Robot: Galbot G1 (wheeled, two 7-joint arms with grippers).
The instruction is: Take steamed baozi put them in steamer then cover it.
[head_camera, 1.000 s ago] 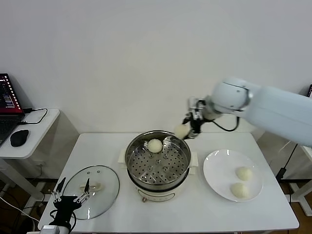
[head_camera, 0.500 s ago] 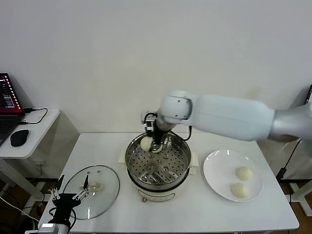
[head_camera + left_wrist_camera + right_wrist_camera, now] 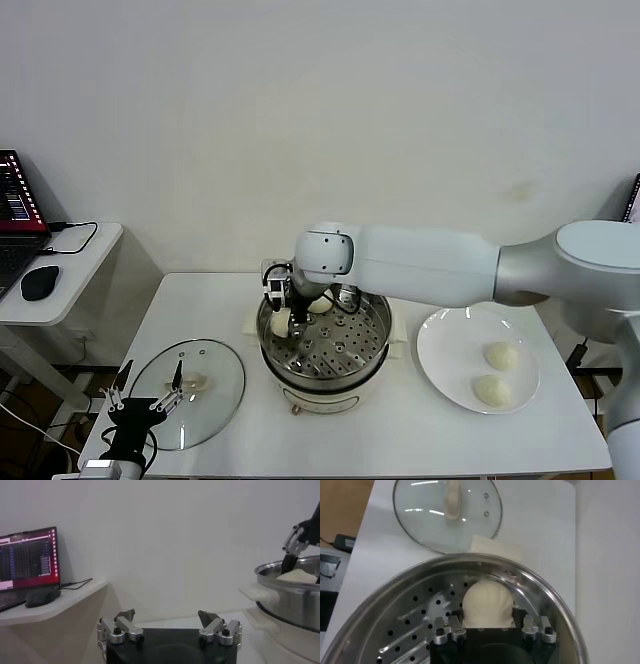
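Note:
The steamer [image 3: 375, 345] stands mid-table, and its steel pot [image 3: 395, 600] shows its perforated tray. My right gripper [image 3: 283, 308] hangs low inside the pot by its left wall, shut on a steamed baozi [image 3: 487, 600] that is at or just above the tray. A second baozi [image 3: 318, 301] lies at the pot's back, half hidden by the arm. Two more baozi [image 3: 500, 355] [image 3: 490, 390] rest on the white plate [image 3: 440, 350]. The cover [image 3: 215, 370] lies flat on the table at the left, also visible from the right wrist [image 3: 420, 515]. My left gripper [image 3: 148, 398] is parked open over the cover's near edge [image 3: 166, 616].
A side desk at the far left holds a laptop [image 3: 15, 205] and a mouse [image 3: 40, 282]. My right arm stretches across the back of the table from the right. The steamer's side handle [image 3: 260, 594] juts toward the left gripper.
My right arm swung left from beyond the pot's right rim, across the steamer and down to its left side, carrying the baozi. The left arm stayed put.

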